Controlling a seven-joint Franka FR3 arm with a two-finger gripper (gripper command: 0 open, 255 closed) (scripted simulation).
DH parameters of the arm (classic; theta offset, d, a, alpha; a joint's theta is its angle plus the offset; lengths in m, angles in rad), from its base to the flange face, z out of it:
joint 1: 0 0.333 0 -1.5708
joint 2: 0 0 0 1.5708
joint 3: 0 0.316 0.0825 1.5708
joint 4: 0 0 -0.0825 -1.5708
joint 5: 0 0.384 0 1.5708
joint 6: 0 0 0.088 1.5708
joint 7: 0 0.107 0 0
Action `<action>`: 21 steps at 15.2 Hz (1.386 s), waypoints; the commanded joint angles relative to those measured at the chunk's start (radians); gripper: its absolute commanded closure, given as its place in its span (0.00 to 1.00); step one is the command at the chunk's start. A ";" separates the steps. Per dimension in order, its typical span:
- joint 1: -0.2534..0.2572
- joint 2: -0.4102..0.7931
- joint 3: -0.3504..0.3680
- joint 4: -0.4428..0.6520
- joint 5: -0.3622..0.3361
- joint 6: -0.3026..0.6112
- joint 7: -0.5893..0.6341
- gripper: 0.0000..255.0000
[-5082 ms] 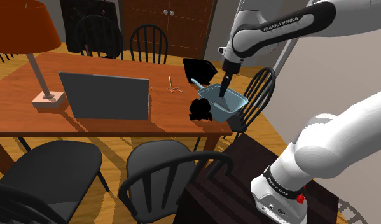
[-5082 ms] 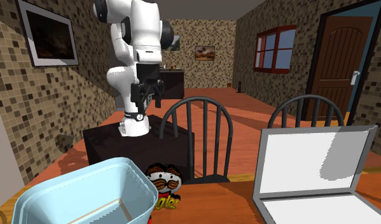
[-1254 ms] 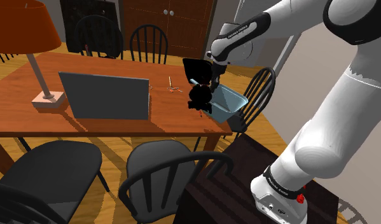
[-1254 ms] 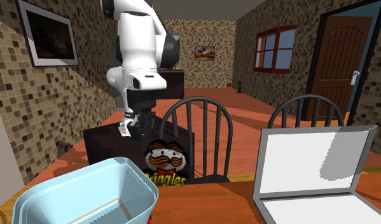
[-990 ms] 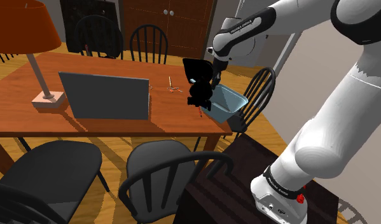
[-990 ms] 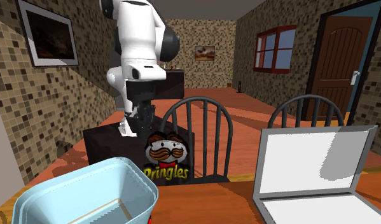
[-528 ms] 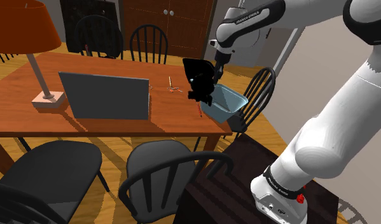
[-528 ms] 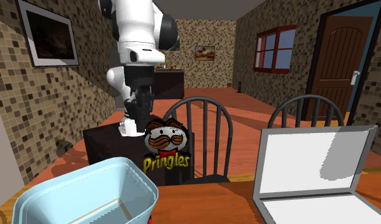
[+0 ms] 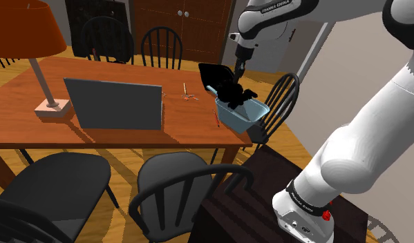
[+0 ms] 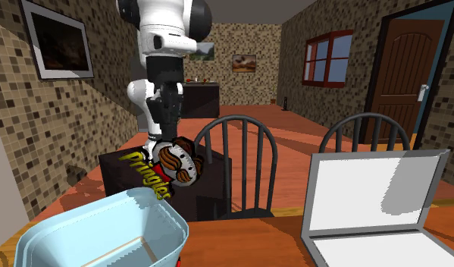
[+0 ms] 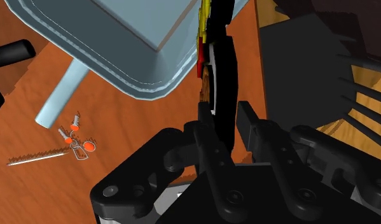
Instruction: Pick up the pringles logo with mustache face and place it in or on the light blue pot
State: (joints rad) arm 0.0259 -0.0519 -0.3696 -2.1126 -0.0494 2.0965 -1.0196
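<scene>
The Pringles logo, a flat cut-out with a mustached face and yellow lettering, hangs tilted sideways just above the near rim of the light blue pot. My gripper is shut on its upper edge. From the shoulder view the logo is a black silhouette over the pot, under the gripper. In the wrist view the logo runs edge-on between the fingers, with the pot and its handle just beyond.
The pot stands near the corner of a wooden table. An open laptop, a lamp, a black object and small keys are on the table. Dark chairs ring it.
The arm has risen and carried the logo toward the pot; the logo, upright before, has swung over onto its side above the pot's rim.
</scene>
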 commanded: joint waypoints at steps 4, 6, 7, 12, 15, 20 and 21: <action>-0.009 0.000 -0.010 0.066 0.002 -0.064 -0.023 1.00; -0.027 0.041 -0.033 0.135 0.021 -0.095 -0.073 1.00; -0.037 0.063 -0.043 0.172 0.031 -0.111 -0.098 1.00; -0.099 0.191 -0.088 0.380 0.096 -0.203 -0.221 1.00; -0.150 0.283 -0.108 0.528 0.143 -0.269 -0.291 1.00; -0.222 0.401 -0.118 0.697 0.201 -0.332 -0.362 1.00; -0.221 0.401 -0.117 0.682 0.200 -0.318 -0.362 1.00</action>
State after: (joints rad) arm -0.1937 0.3462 -0.4872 -1.4236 0.1495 1.7682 -1.3792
